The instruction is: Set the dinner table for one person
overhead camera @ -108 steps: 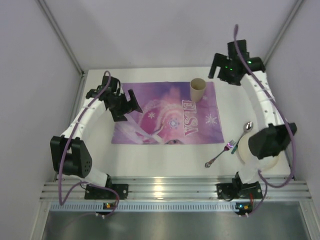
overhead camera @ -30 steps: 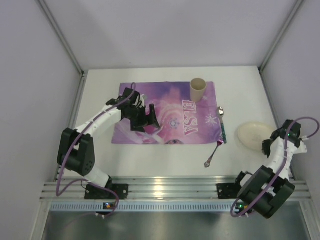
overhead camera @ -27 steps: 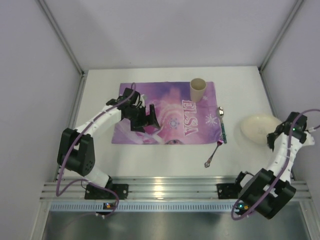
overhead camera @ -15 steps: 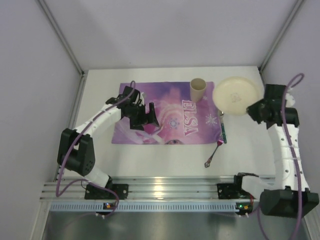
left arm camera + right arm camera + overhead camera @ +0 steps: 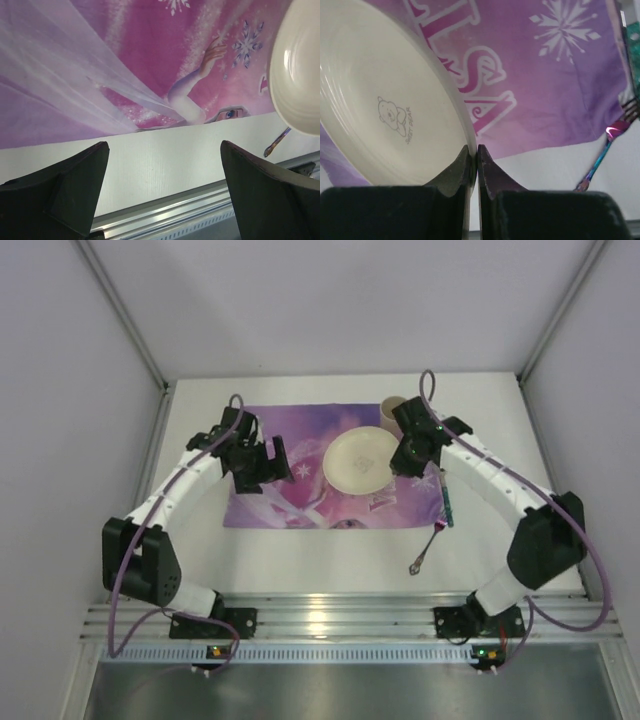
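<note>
A cream plate [image 5: 360, 460] with a small bear print [image 5: 385, 110] hangs tilted over the middle of the purple "ELSA" placemat [image 5: 300, 495]. My right gripper [image 5: 398, 462] is shut on the plate's right rim, which is pinched between the fingertips in the right wrist view [image 5: 474, 150]. My left gripper [image 5: 268, 462] stands open and empty over the placemat's left part. In the left wrist view [image 5: 165, 145] the plate's edge [image 5: 297, 75] shows at the right. The white dinner table [image 5: 330, 560] lies beneath everything.
A beige cup [image 5: 390, 408] stands on the placemat's back right corner, partly hidden by my right wrist. A spoon [image 5: 446, 495] lies along the mat's right edge, with a purple fork [image 5: 428, 548] just in front of it. The ribbed aluminium rail [image 5: 330, 620] borders the near side.
My right arm has lifted the plate from the table's right side and swung it left over the placemat's middle. My left gripper has drawn back a little to the left, still open.
</note>
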`<state>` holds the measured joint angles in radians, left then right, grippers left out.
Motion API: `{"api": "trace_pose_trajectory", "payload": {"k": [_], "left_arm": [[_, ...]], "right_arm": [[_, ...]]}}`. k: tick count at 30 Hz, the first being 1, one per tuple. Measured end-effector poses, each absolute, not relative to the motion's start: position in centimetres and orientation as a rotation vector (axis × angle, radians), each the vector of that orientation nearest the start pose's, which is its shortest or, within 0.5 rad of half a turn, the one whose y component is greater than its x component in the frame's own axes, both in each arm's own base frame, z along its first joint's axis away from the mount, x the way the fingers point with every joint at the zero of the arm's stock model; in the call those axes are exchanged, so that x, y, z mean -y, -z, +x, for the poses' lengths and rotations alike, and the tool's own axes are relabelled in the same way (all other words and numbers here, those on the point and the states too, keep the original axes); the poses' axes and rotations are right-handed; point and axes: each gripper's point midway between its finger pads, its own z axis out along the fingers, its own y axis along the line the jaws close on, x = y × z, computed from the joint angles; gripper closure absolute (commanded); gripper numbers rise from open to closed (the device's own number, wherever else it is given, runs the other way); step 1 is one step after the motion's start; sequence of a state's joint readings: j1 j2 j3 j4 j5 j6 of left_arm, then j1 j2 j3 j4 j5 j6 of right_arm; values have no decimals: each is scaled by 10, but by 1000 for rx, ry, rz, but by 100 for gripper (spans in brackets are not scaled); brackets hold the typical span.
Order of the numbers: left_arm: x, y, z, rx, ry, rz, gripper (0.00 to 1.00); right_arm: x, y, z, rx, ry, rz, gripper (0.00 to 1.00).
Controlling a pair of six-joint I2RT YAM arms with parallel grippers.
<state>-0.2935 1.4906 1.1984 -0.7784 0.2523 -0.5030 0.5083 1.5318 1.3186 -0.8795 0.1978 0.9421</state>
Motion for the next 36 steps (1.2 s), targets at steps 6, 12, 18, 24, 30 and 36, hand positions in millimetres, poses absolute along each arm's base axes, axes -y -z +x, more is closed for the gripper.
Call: {"api": "trace_pose_trajectory", "payload": {"k": [6,12,18,24,30,36], "left_arm": [[123,-147,294,-2664,516,-328,1],[119,-157,289,-2637,506,-348,1],[114,-167,282,-2603,494,-372,1],[113,-170,280,-2597,490,-389,1],[114,-169,280,-2598,495,-408,1],[115,-167,279,-2605,503,-407,1]], "right_arm": [[-220,-134,374,-2573,-337,564,100],[-242,-96,390,-2647,-367,519,100],[-254,-67,386,-2721,-394,474,100],[-259,-39,377,-2789,-406,437,89],[-258,-39,374,-2793,-402,381,44],[-246,-82,363,-2735,-390,339,31]]}}
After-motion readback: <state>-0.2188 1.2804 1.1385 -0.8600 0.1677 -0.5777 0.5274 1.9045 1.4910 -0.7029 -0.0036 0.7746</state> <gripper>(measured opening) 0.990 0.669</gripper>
